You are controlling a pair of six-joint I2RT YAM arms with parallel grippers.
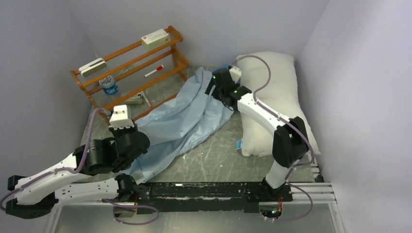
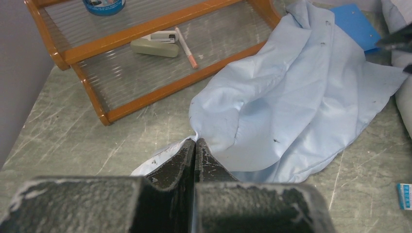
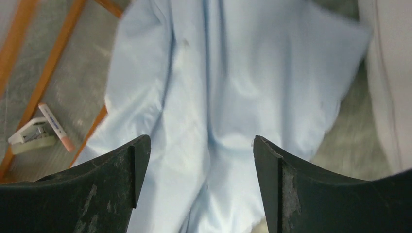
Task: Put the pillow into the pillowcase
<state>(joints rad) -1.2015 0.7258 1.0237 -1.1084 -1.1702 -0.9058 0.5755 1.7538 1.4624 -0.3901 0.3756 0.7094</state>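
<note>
Pillowcase [image 1: 180,121]: crumpled flat, left of the pillow [image 1: 272,97], which lies along the right wall. The left gripper [image 2: 195,145] is closed, pinching its near edge, and the right gripper [image 3: 200,143] is spread wide and empty above its far end. Risks: the right jaws may catch both layers and seal the mouth, or the thin pinch may slip. The opening cannot be made out.

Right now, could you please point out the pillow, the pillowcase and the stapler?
pillow [image 1: 286,82]: top external view, its plump middle.
pillowcase [image 2: 291,107]: left wrist view, wrinkled middle.
stapler [image 2: 154,48]: left wrist view, its body.
</note>
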